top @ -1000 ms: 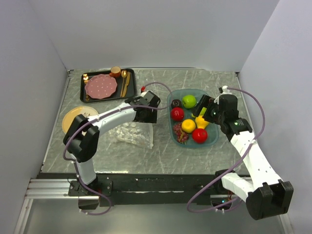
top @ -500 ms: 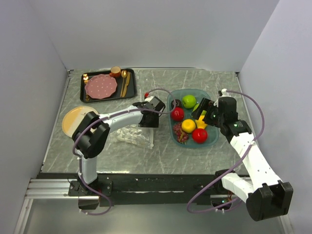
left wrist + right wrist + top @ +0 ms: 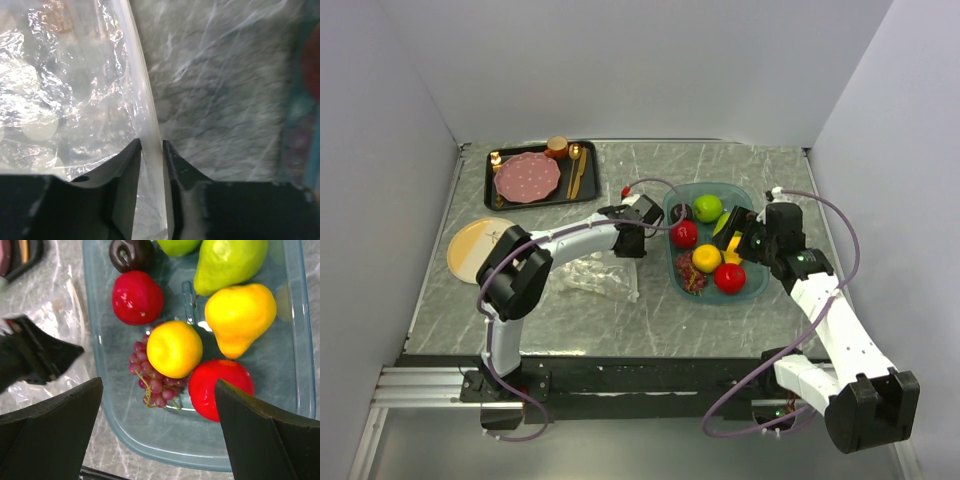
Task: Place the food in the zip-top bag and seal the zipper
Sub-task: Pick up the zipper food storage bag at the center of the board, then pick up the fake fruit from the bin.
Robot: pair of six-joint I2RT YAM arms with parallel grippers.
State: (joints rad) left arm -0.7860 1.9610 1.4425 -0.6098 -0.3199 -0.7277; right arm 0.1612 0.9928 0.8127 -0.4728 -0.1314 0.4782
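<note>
**Two-arm bagging set-up, near edge to far edge.** Nearest the arm bases, the zip-top bag lay flat and crinkled on the grey marbled surface, left of centre. Its zipper, a narrow white strip, ran along the bag edge facing the teal tray.

The left hand stood over that edge, its fingers drawn close with one on each side of the zipper. The strip filled the gap between them, but whether it was truly pinched could not be told. A pale yellow plate lay just left of the bag.

Right of the bag, the teal tray held the food:
- a red ball
- a dark red grape bunch
- a yellow-orange ball
- a yellow pear
- a second red ball
- a green pear
- a green ball
- a dark brown ball

The right hand hung above the teal tray, fingers spread wide and gripping nothing. At the far left, a black tray carried a pink dotted plate, an orange cup and gold cutlery.
</note>
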